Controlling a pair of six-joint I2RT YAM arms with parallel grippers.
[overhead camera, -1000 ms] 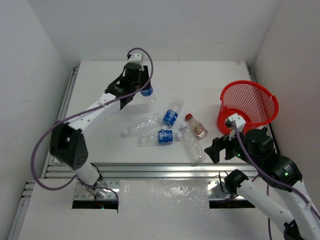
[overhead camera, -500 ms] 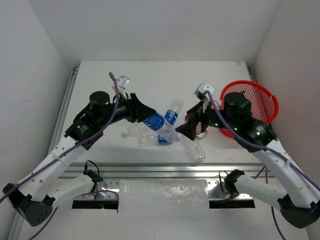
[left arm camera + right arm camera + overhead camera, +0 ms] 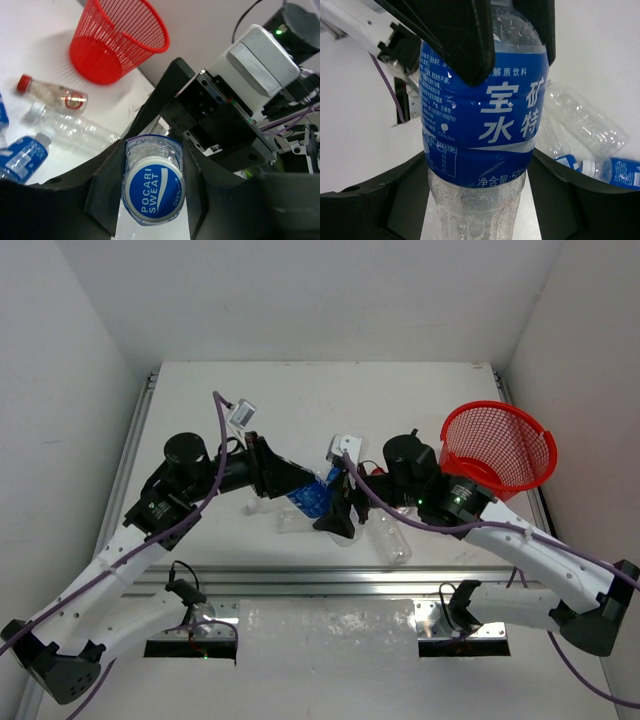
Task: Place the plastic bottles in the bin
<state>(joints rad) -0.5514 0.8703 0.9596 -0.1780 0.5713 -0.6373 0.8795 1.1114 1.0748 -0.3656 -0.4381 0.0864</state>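
A blue-labelled bottle hangs above the table's middle, held at one end. My left gripper is shut on its cap end; the blue cap faces the left wrist camera between my left gripper's jaws. My right gripper is closing on the clear base, its fingers touching both sides of the bottle. The red mesh bin stands at the right, also in the left wrist view. On the table lie a red-capped bottle, an unlabelled bottle and a blue-labelled bottle.
An unlabelled bottle lies near the table's front edge, below my right arm. Another clear bottle lies under my left arm. White walls close in the table on both sides and at the back.
Both arms have come together over the middle of the table. My right gripper moved left and is now closing on the base of the bottle that my left gripper carried in from the back.
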